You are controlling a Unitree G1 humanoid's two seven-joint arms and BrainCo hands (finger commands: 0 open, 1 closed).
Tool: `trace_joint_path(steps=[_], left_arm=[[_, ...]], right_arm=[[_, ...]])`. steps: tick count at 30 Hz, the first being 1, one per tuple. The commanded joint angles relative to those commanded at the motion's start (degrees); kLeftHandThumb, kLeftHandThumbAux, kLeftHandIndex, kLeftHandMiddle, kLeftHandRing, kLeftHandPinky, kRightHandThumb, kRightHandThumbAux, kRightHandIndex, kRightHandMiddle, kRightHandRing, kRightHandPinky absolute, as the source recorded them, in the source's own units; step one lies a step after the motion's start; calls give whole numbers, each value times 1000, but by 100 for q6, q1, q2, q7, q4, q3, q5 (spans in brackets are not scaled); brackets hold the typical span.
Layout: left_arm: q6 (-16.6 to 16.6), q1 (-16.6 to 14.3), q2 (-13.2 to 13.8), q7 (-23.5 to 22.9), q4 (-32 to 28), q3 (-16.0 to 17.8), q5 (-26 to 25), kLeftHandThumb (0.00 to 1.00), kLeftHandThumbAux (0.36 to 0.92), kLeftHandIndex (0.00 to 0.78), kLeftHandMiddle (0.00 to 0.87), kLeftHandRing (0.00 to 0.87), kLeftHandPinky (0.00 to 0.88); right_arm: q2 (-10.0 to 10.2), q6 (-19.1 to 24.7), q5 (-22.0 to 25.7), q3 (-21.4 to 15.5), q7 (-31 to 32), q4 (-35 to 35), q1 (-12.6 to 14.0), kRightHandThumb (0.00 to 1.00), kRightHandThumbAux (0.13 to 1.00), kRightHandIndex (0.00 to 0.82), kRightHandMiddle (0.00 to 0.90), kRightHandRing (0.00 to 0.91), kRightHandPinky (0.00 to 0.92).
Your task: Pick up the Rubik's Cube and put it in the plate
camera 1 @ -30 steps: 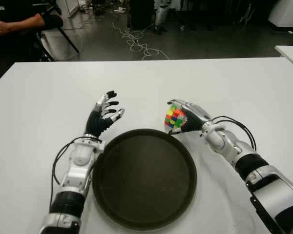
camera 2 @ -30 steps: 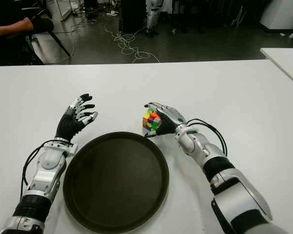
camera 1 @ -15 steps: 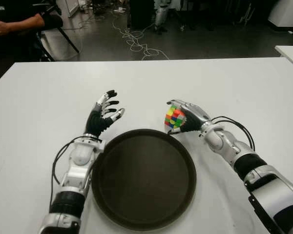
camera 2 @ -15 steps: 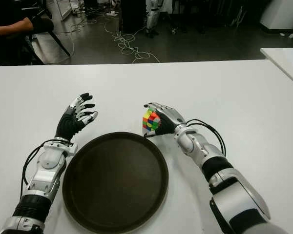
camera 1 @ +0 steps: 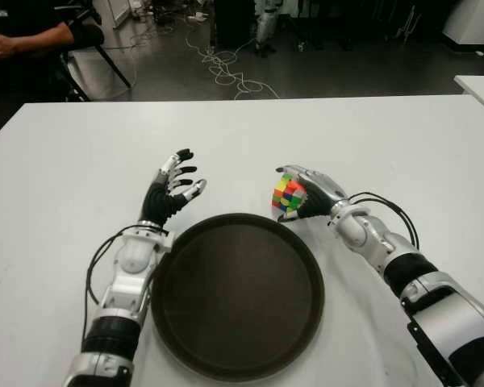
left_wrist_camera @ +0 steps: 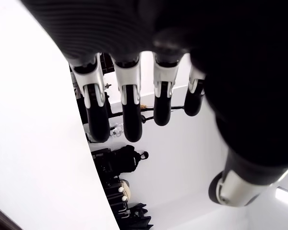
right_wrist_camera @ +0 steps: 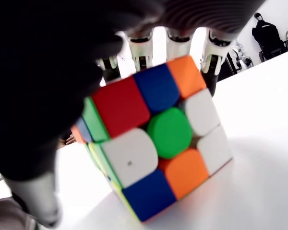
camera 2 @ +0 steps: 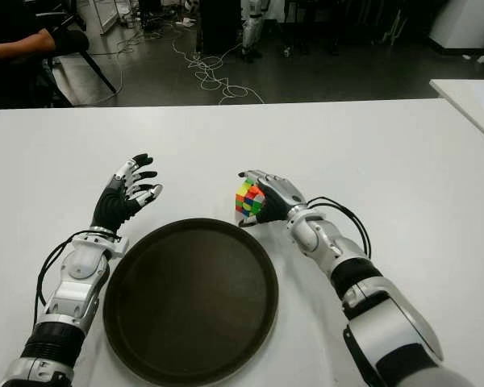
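1. The robot's right hand (camera 1: 310,193) has its fingers curled over the multicoloured Rubik's Cube (camera 1: 288,196), thumb on one side and fingers across the far face, just beyond the far right rim of the round dark brown plate (camera 1: 238,297) on the white worktop (camera 1: 64,161).
2. The cube is not in the plate yet. In the right wrist view its lower corner seems to sit on or barely above the worktop; I cannot tell which.
3. The left hand (camera 1: 171,192) shows beside the plate's far left rim with fingers spread and nothing in them.
4. Risk: the grip looks to bear on the cube's upper part, so it could pivot or slip out as it is lifted, I judge.
5. Risk: the plate's raised rim is right beside the cube; a low carry could clip it and nudge the plate or knock the cube loose.
6. Hard to see: the finger contacts on the far face are hidden behind the cube, and the palm blocks much of the wrist view.
7. A person's arm (camera 1: 32,39) shows at the far left, well away.
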Motion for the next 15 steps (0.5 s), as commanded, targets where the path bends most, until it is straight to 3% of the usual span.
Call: trace_joint_path(steps=[15], left_arm=[[-46, 13, 0, -18, -27, -15, -10, 131, 710, 126, 151, 184, 234]], right_arm=[[41, -33, 28, -53, -140, 302, -112, 0, 730, 146, 185, 213, 220]])
